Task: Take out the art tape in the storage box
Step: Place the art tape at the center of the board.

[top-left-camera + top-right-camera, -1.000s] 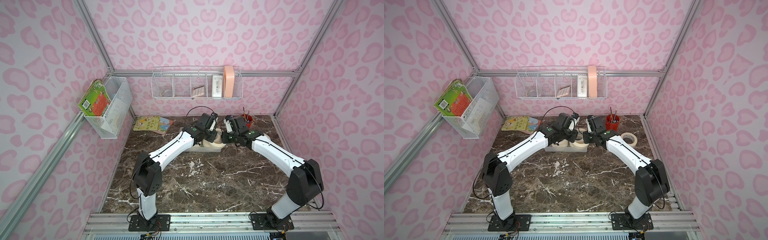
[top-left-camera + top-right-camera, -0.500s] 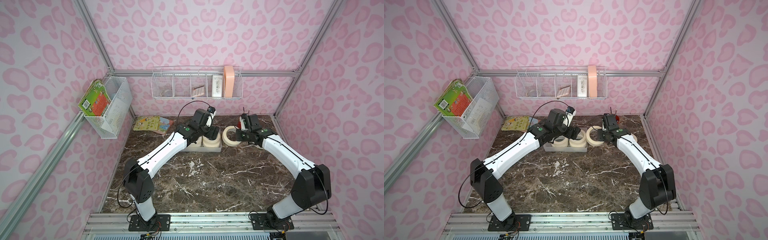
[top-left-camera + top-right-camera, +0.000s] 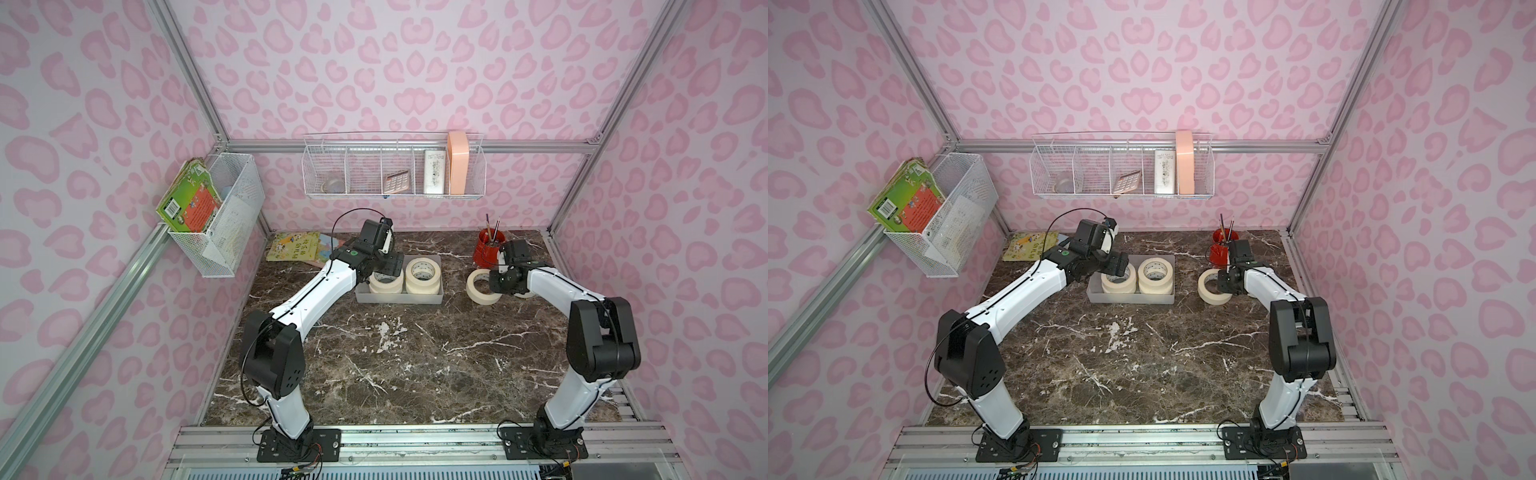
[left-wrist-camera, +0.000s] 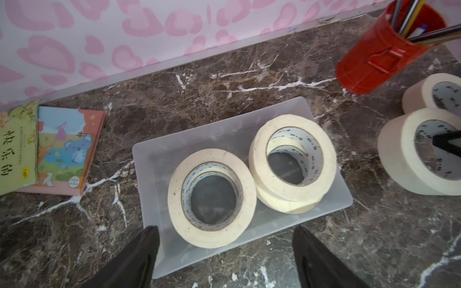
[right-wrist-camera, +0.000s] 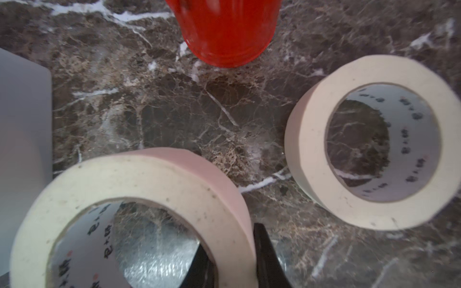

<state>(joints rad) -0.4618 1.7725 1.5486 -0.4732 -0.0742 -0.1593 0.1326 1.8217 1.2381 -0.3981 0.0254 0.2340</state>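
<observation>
The grey storage box (image 3: 399, 297) (image 4: 149, 159) holds two short stacks of cream art tape, a left stack (image 3: 386, 283) (image 4: 212, 197) and a right stack (image 3: 423, 274) (image 4: 291, 159). My left gripper (image 3: 388, 266) (image 4: 224, 228) hovers open above the left stack, its fingers wide apart and holding nothing. To the right of the box, my right gripper (image 3: 494, 279) (image 5: 232, 246) is shut on the wall of one tilted roll (image 3: 478, 286) (image 5: 139, 184), one finger inside the ring. Another roll (image 5: 369, 142) lies flat on the marble beside it.
A red pen cup (image 3: 488, 249) (image 5: 224, 30) stands just behind the right gripper. Picture books (image 3: 297, 247) lie at the back left of the table. White wire baskets (image 3: 395, 174) hang on the back and left walls. Marble table (image 3: 395, 365) stretches forward.
The right gripper has carried a roll out of the box to the right. The left gripper has opened and now hangs over the left stack.
</observation>
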